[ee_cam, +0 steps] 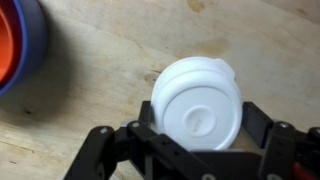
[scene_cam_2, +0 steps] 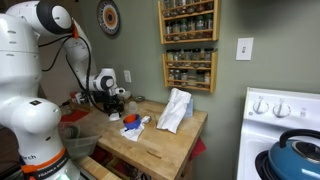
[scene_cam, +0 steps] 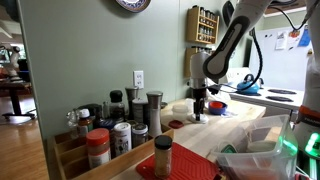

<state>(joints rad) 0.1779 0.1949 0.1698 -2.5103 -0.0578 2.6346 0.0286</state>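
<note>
Gripper point(ee_cam: 197, 128): your jaws stand nearly fully open, one finger on either side of the white plastic lid point(ee_cam: 197, 100). As far as the wrist view shows, they press against its walls. You hold it by its round body, so one flat end faces the camera.

Location: the lid rests on the butcher-block table point(ee_cam: 90, 110). In an exterior view the gripper point(scene_cam: 198, 106) points straight down at the tabletop.

Other items:
- Blue and orange bowl point(ee_cam: 15, 45), on the table, apart from the lid.
- White cloth point(scene_cam_2: 175, 110), crumpled, on the table toward the wall.
- Spice jars point(scene_cam: 120, 130), crowded beside the table.
- Spice rack point(scene_cam_2: 188, 40), on the wall above the table.

Writing: none legible. The lid's moulded centre mark and the jar labels are too small to read.
</note>
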